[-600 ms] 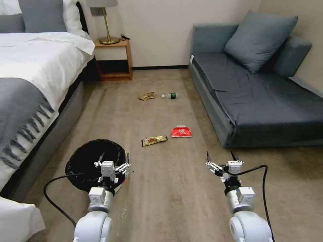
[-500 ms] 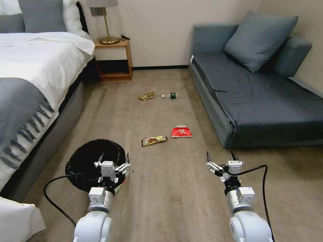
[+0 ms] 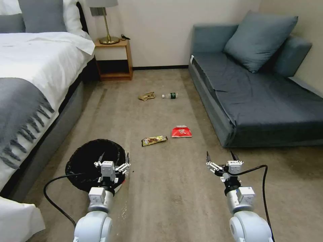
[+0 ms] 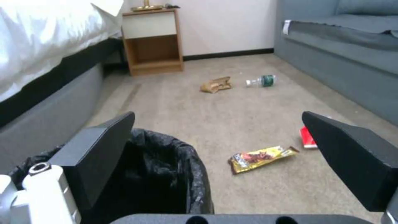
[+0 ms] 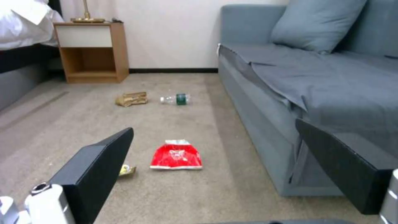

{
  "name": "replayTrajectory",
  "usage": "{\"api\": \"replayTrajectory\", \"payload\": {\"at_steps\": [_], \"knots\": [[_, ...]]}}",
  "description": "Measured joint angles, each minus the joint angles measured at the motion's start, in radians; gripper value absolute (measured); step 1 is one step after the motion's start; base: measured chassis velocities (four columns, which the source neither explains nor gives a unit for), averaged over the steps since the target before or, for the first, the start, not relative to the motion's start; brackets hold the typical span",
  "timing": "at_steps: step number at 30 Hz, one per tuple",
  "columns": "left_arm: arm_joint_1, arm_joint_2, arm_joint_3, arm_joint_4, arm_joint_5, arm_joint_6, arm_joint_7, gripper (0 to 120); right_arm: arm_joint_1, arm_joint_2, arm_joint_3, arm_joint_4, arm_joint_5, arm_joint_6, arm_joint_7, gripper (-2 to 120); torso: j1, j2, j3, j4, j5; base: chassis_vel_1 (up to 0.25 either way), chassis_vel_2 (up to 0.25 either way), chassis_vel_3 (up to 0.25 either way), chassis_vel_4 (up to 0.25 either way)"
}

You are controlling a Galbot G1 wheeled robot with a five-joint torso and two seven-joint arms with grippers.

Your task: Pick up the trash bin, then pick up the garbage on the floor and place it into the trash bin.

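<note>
The trash bin, round with a crinkly black bag, stands on the carpet beside the bed; its far rim shows in the left wrist view. My left gripper hangs open over the bin's right edge. My right gripper is open above bare carpet. Garbage lies ahead on the floor: a gold-brown candy bar wrapper, a red snack bag, a crumpled tan paper wrapper and a small clear bottle with a dark green label.
A bed with a grey throw runs along the left. A grey sofa lines the right. A wooden nightstand with a lamp stands against the far wall. Open carpet lies between bed and sofa.
</note>
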Motion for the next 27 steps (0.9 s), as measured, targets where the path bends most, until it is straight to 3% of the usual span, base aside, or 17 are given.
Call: {"api": "replayTrajectory", "payload": {"at_steps": [9,15,16,18,20,27], "knots": [[-0.001,0.010,-0.007,-0.003,-0.020,0.001,-0.002,100,-0.025,-0.001,0.001,0.022,0.020,-0.007,0.003,100,0.000,0.000,0.000,0.0004,0.0000,0.000,0.000,0.000,0.000],[-0.012,0.081,-0.064,-0.039,-0.165,0.011,-0.044,100,-0.208,-0.008,0.018,0.189,0.162,-0.066,0.035,100,0.000,0.000,0.000,-0.0001,-0.0003,0.000,0.000,0.000,0.000],[-0.017,0.108,-0.085,-0.052,-0.220,0.015,-0.060,100,-0.262,-0.009,0.022,0.237,0.204,-0.083,0.044,100,0.000,0.000,0.000,-0.0003,-0.0005,0.000,0.000,0.000,0.000],[-0.018,0.117,-0.092,-0.056,-0.239,0.017,-0.065,100,-0.274,-0.012,0.025,0.247,0.217,-0.087,0.043,100,0.000,0.000,0.000,-0.0003,-0.0005,0.000,0.000,0.000,0.000],[-0.025,0.158,-0.125,-0.076,-0.321,0.022,-0.089,100,-0.279,-0.025,0.032,0.255,0.243,-0.090,0.029,100,0.000,0.000,0.000,0.0000,0.0000,0.000,0.000,0.000,0.000],[-0.037,0.238,-0.187,-0.114,-0.484,0.034,-0.136,100,-0.267,-0.028,0.022,0.238,0.246,-0.072,0.023,100,0.000,0.000,0.000,0.0000,-0.0001,0.000,0.000,0.000,0.000]]}}
